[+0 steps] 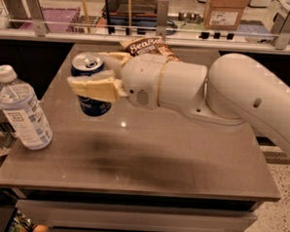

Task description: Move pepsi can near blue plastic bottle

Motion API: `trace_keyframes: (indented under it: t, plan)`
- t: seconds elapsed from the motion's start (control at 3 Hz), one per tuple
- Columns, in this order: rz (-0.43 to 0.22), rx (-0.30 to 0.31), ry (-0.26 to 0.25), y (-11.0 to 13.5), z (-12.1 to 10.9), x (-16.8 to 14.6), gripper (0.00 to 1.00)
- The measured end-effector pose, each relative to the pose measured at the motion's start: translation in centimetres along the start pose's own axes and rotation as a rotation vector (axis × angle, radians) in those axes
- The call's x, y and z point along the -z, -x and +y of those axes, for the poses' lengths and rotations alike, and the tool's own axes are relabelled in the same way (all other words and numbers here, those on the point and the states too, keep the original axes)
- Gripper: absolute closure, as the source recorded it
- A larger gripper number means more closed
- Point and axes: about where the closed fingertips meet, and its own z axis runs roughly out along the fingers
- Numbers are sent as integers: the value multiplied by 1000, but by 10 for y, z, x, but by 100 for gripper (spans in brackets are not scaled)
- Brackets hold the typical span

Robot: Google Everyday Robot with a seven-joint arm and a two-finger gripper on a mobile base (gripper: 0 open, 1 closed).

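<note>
The pepsi can, dark blue with a silver top, is held above the table in my gripper, whose cream fingers are shut around its upper half. The can hangs over the left part of the grey table. The blue plastic bottle, clear with a white cap and white-and-blue label, stands upright at the table's left edge, to the left of the can and a little nearer the front. A gap remains between can and bottle.
A brown snack bag lies at the back of the table, behind my wrist. My white arm reaches in from the right across the table. A railing and shelf with boxes run behind the table.
</note>
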Motion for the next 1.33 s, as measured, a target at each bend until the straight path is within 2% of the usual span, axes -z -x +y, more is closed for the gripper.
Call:
trace_keyframes:
  t: [0.33,0.67,1.33]
  plan:
    - [21,-14,-59,-24,-3,-20,100]
    - [56,-28,-95,-46,-2,-35,100]
    - [82,-58,-96,-81,20,-61,100]
